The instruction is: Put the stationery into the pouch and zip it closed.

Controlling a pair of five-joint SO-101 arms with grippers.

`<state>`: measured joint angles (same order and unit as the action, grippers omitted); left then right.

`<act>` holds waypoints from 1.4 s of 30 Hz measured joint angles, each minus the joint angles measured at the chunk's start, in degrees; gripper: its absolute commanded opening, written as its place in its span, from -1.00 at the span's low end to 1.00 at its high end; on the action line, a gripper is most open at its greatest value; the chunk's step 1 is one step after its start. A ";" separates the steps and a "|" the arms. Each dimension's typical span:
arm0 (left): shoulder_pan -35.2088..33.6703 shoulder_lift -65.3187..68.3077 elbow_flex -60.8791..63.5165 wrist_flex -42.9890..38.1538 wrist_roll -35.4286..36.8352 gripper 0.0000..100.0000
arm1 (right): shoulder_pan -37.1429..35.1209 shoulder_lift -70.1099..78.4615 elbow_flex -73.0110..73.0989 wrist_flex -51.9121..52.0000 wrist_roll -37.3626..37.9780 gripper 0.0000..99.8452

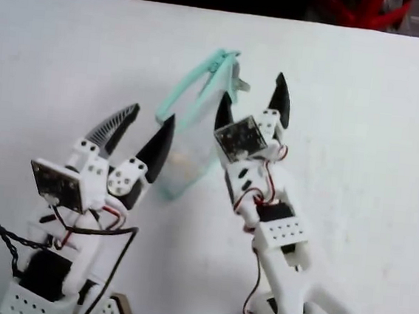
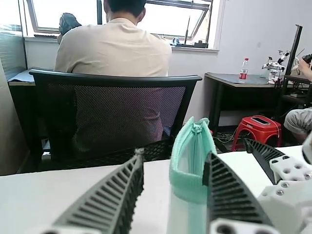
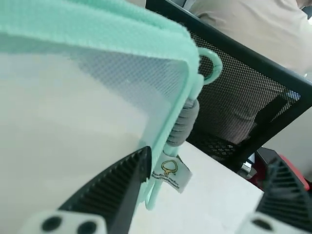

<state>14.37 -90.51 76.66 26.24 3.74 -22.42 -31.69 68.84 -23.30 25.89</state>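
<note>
The mint-green pouch [image 3: 87, 97] looms in the foreground, its mesh wall facing the camera. The right gripper [image 3: 209, 161] is spread wide: one black ribbed finger [image 3: 117, 185] lies against the pouch's edge (just beside a small hanging label [image 3: 169, 171]), the other well apart. Behind the white table [image 3: 209, 204] stands a black mesh chair [image 3: 243, 92].

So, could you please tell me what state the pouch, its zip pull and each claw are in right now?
pouch: standing on its long edge, zip uppermost; whether it is fully zipped is unclear.
zip pull: at the pouch's end, not gripped.
left claw: open, holding nothing, beside the pouch.
right claw: open, holding nothing, at the pouch's zip-pull end.
</note>
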 measured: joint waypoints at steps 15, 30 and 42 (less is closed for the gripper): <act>0.00 0.00 0.00 0.00 0.00 -0.63 | -0.97 -7.30 7.82 -2.20 7.21 -0.95; 1.58 -0.09 -0.44 2.37 0.00 -0.73 | 20.04 -43.08 -6.77 44.40 -7.47 -0.95; 1.85 -0.62 -4.66 12.31 0.00 -0.73 | 20.13 -24.35 -40.18 78.68 -20.84 -0.74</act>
<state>16.22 -91.12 72.00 38.55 3.74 -2.29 -56.04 28.66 55.38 5.05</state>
